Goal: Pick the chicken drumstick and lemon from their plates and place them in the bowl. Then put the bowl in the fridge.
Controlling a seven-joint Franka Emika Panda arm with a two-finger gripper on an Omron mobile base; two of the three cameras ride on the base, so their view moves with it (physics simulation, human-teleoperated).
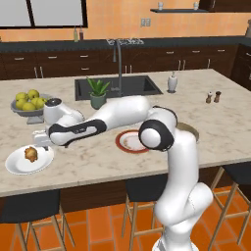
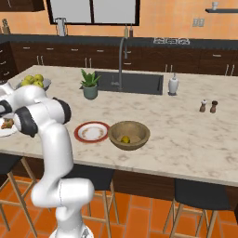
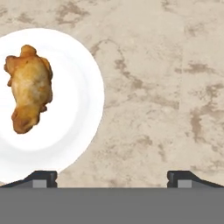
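We are hovering our hand [image 3: 112, 177] above the desk [image 3: 166, 87], fingers spread wide and pinching nothing, just beside the white plate [image 1: 17, 165] near the front edge. The chicken drumstick [image 3: 28, 87] is lying on that plate, off to one side of our fingertips in the hand view rather than between them, so we are judging that we are not yet lined up over it. Farther along the desk from the white plate, the red-rimmed plate [image 2: 92, 132] is sitting bare, and just beyond it the wooden bowl [image 2: 129, 135] is already holding the lemon [image 2: 125, 139]. The fridge is somewhere we are not seeing right now. Risks from here, as we are judging them: if we are lowering without shifting over the meat, one finger may be landing on the plate rim and tipping or sliding the plate toward the desk edge; the lumpy drumstick may be rolling out of a shallow pinch; and on the carry back past the white plate our elbow, hanging over the red-rimmed plate, may be brushing the bowl.
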